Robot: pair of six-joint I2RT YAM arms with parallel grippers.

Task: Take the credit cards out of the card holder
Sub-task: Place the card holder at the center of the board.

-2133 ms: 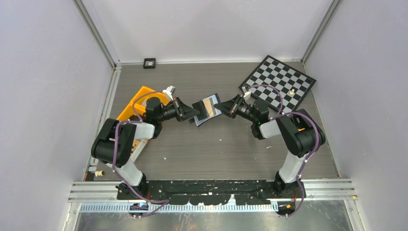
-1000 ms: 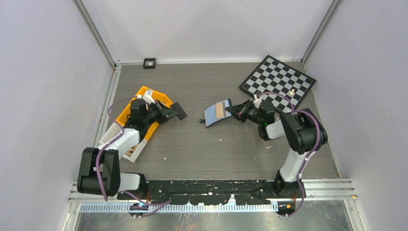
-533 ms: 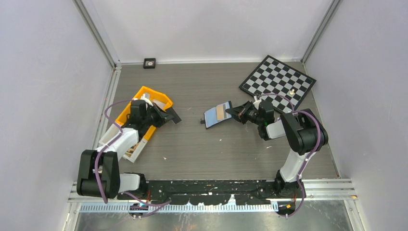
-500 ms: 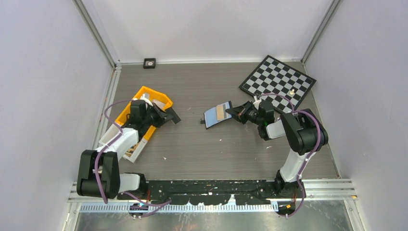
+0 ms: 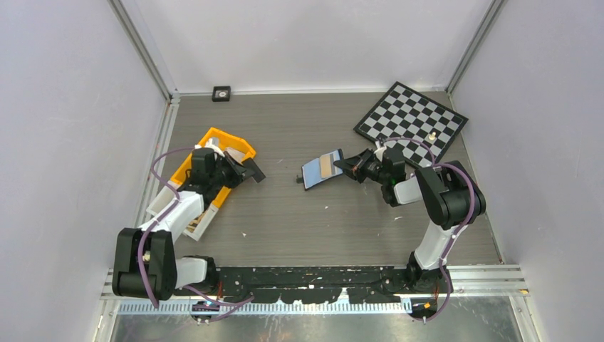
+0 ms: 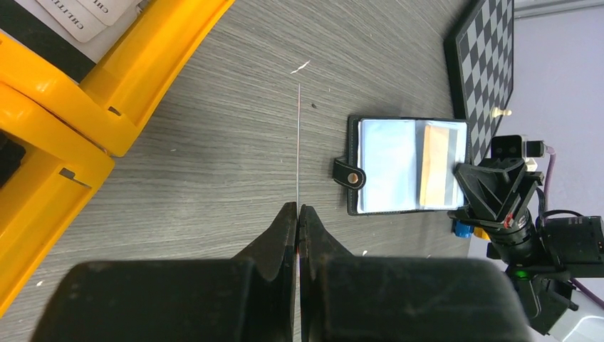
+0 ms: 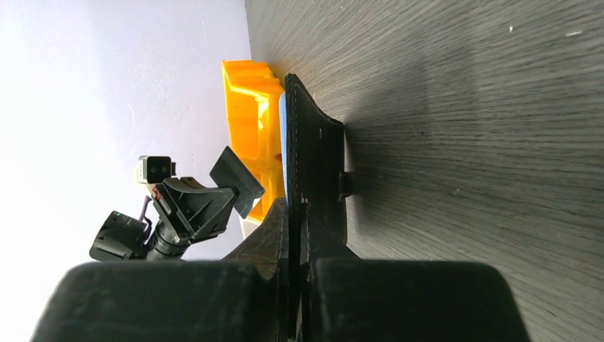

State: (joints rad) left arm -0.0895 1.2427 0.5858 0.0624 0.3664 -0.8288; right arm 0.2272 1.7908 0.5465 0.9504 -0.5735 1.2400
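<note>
Grey table [image 5: 320,222]; black card holder [image 5: 312,174], open, grey-blue inside.

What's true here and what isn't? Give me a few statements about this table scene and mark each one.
The card holder lies folded shut. False: it is open, gripped by the right fingers.
The left fingers pinch a thin card. True.
An orange-tan card sits in the card holder. True.
The chessboard lies inside the orange bin. False: it lies on the table, apart from the bin.
</note>
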